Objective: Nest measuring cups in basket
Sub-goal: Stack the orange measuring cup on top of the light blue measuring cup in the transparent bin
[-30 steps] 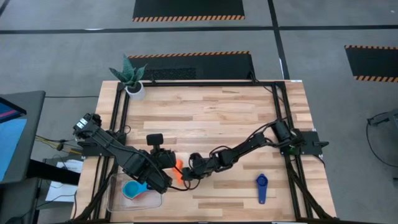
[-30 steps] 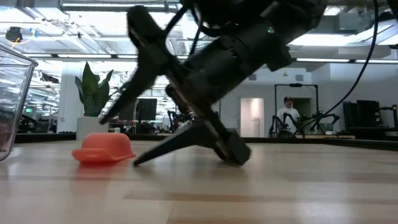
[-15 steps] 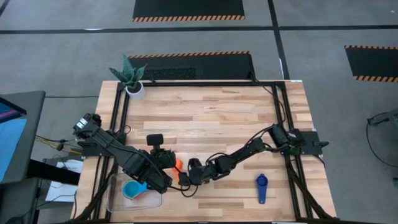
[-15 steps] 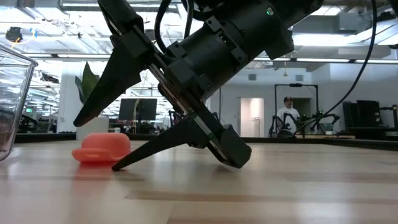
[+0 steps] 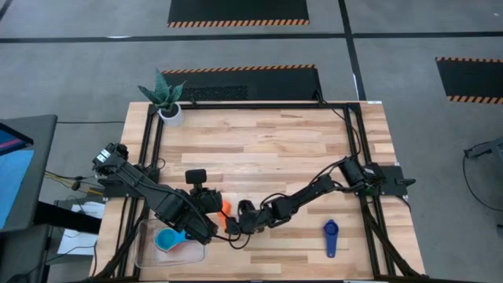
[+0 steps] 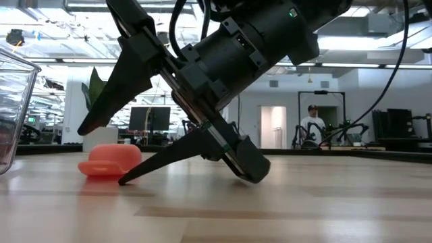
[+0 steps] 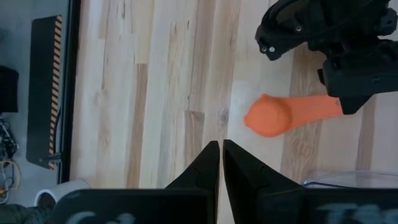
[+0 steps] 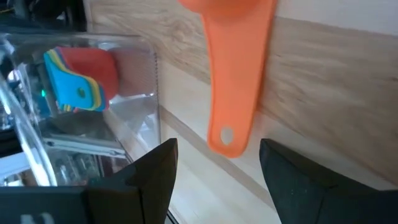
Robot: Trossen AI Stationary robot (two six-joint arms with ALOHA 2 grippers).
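- The right wrist view alone shows the orange cup's (image 8: 239, 74) flat handle, with a hole at its end, lying between the right tool's (image 8: 217, 177) spread fingers; neither finger touches it.
- The low view shows that cup (image 6: 111, 160) upside down on the bench (image 6: 283, 209), the lower finger tip just beside it.
- The left wrist view shows the left tool (image 7: 221, 163) pressed together, holding nothing, near the cup's bowl (image 7: 268, 116).
- From above, the clear basket (image 5: 149, 253) sits at the bench's near left corner, part hidden under the left arm, with a light blue cup (image 5: 167, 240) in it.
- The right wrist view shows stacked handles (image 8: 81, 78) through the basket wall: blue, yellow, red.
- A dark blue cup (image 5: 330, 236) lies well apart on the right.
- A potted plant (image 5: 163, 96) stands at the far left corner.
- A person (image 6: 312, 125) stands in the room behind.
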